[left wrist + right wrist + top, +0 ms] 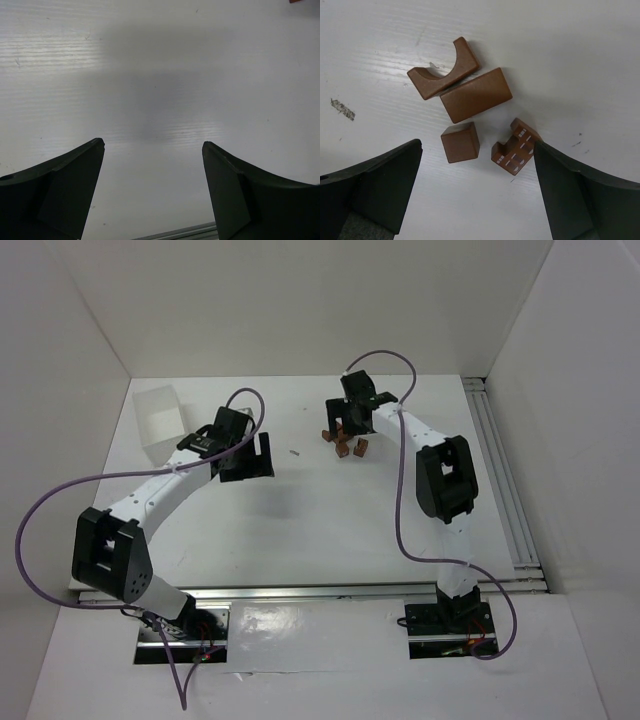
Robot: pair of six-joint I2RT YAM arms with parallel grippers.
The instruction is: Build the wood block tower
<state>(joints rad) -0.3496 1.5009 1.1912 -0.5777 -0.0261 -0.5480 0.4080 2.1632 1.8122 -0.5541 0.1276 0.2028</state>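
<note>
The right end effector (477,144) is open over the loose wood blocks (476,95), the cube (460,142) between its fingers, but the patterned block (516,152) just beside one finger may get pinched too; the left end effector (152,144) is open and empty.

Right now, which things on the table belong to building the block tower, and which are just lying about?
For the job: arched block, flat block, small cube, notched block.
Lying about: white tray, small grey speck.
</note>
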